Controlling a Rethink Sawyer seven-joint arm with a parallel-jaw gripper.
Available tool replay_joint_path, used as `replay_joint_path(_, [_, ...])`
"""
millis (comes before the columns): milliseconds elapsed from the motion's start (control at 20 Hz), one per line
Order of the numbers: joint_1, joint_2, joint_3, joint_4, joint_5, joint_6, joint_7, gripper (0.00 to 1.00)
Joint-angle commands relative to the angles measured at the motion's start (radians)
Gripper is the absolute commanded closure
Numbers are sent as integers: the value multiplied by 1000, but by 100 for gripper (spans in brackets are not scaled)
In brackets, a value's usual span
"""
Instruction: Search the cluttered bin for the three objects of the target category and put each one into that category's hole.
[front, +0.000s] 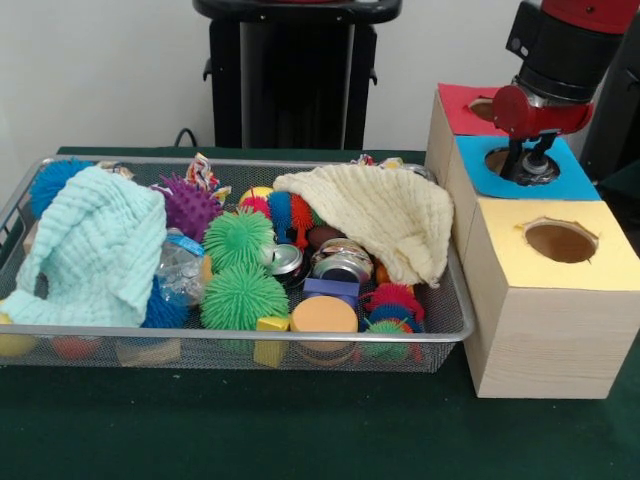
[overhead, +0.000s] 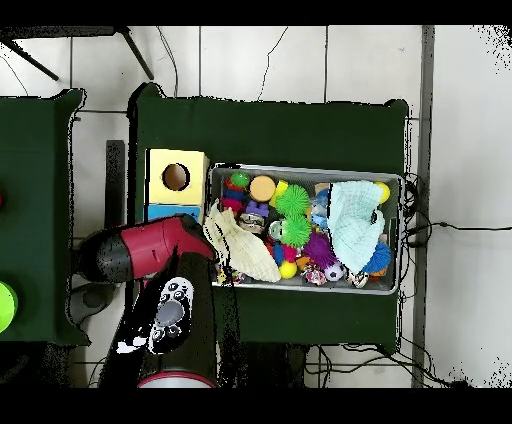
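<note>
From the front, the hand (front: 531, 166) sits over the hole of the blue-topped box (front: 580, 180), a silvery can (front: 533, 172) at its tip; whether it grips the can or not I cannot tell. More cans (front: 340, 262) lie mid-bin in the wire bin (front: 240, 335), well apart from the hand, below the cream cloth (front: 385, 215). From overhead, the red arm (overhead: 150, 250) covers the blue box beside the yellow-topped box (overhead: 177, 177).

The pincer (front: 529, 168) hangs over the blue box's hole (front: 503, 160), gripping a can (front: 533, 172).
</note>
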Motion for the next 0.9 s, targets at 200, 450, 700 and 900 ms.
replay_joint_path(200, [24,-136,38,39,49,147,147,100])
replay_joint_path(450, [23,-146,35,36,45,163,140,100])
replay_joint_path(700, [20,-177,38,39,51,190,131,100])
replay_joint_path(900, [17,-217,39,45,57,231,115,100])
